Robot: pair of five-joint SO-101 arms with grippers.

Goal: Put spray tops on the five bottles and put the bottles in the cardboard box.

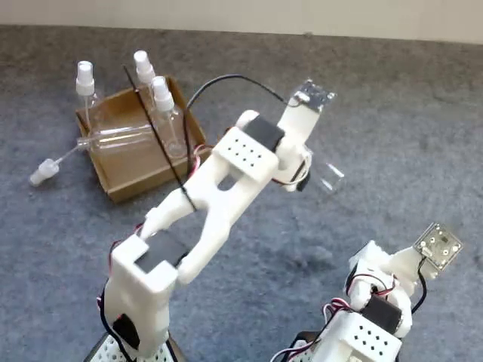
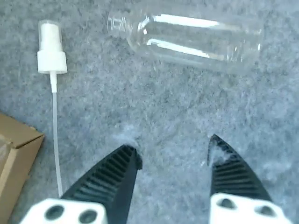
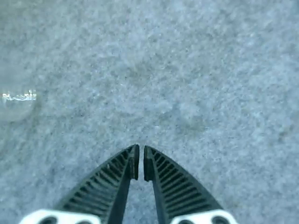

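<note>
Closest to us, the right arm (image 1: 377, 320) sits folded low at the near edge of the surface (image 1: 392, 113). Its wrist view shows the right end effector (image 3: 141, 162) clenched on nothing, tips almost meeting, poised above the grey nap. A faint clear glint off to one side may be the base of a bottle, though we cannot be sure.

The left arm (image 1: 226, 185) stretches from its base at the near edge diagonally out to mid-surface, with the wrist bent down. The left end effector (image 2: 174, 153) is released, its jaws spread wide above the surface. Just past its tips the uncapped bottle (image 2: 187, 39) lies on its side, apart from both fingers. Near the bottle's neck, not touching it, a loose spray top (image 2: 51, 51) lies with its tube trailing back beside a corner of the cardboard box (image 2: 14, 158).

Farther out, the box sits to the left of the outstretched forearm, close to it. Three capped bottles (image 1: 162, 98) stand upright along its far side. A fourth bottle (image 1: 113, 138) lies across the box, its spray head (image 1: 44, 172) sticking out past the left wall over the surface. A thin black cable (image 1: 155, 132) crosses above the opening.

To the right of the uncapped bottle and beyond it, the surface runs on broadly to its far edge, where it meets a pale strip (image 1: 302, 15).
</note>
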